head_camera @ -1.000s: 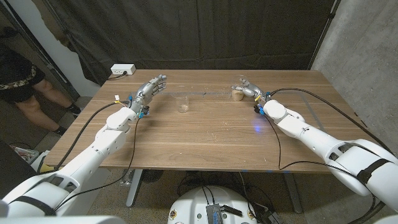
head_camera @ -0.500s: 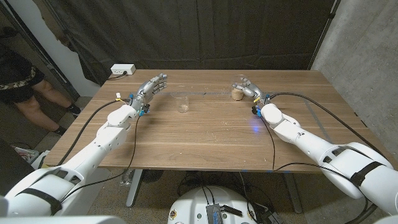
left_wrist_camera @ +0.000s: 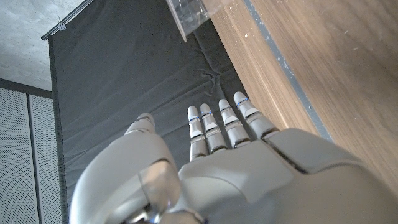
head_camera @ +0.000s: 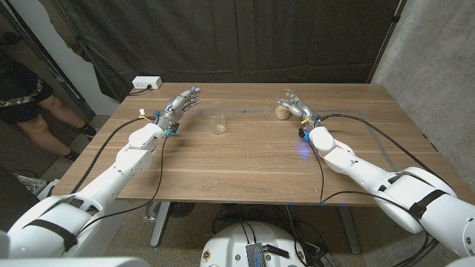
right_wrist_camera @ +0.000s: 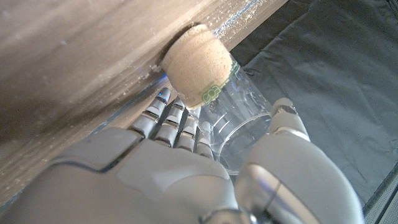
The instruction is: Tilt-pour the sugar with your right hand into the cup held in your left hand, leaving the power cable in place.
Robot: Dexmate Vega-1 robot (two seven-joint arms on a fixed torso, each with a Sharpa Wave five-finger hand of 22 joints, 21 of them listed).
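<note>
A: right hand (head_camera: 292, 104) is open beside the sugar cup (right_wrist_camera: 205, 81) at the bench (head_camera: 252, 159) far side, not lifted yet

B: left hand (head_camera: 180, 105) is wide and empty, clear cup (head_camera: 217, 123) just beside it. I'd grab that before tilting
</note>
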